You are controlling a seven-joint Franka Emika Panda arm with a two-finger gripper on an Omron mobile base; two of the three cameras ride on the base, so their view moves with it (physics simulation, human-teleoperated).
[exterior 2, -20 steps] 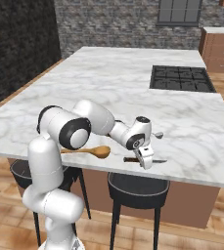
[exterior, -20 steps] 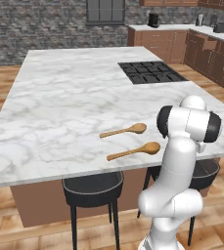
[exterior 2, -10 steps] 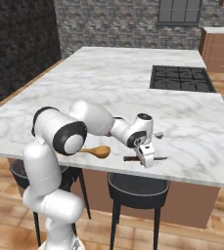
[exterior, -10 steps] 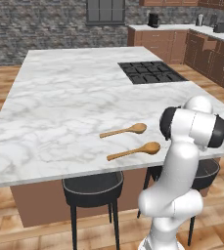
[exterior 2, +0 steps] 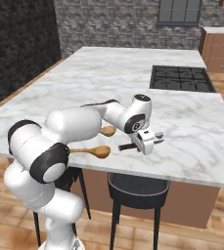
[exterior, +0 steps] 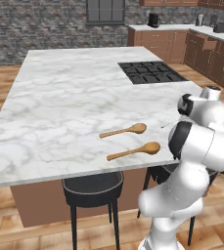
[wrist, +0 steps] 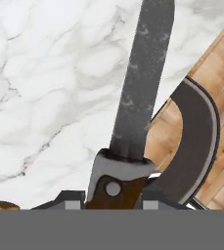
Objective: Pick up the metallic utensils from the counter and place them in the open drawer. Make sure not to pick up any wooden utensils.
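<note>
The left base view looks forward and down from behind the arm, across the marble tabletop (exterior: 74, 102) toward the cooktop (exterior: 151, 72) and the far brick wall. The right base view faces the same tabletop (exterior 2: 108, 73) and cooktop (exterior 2: 181, 78) from the other side. Both share the two wooden spoons (exterior: 134, 150). The hand view sits very close above the tabletop edge (wrist: 45, 88), over a knife (wrist: 138, 97).

The big white counter (exterior 2: 84, 83) and what lies on it

Two wooden spoons (exterior 2: 90, 151) lie just beside the gripper (exterior 2: 147, 142), on its left. The black cooktop (exterior 2: 181, 78) sits far behind it.
</note>
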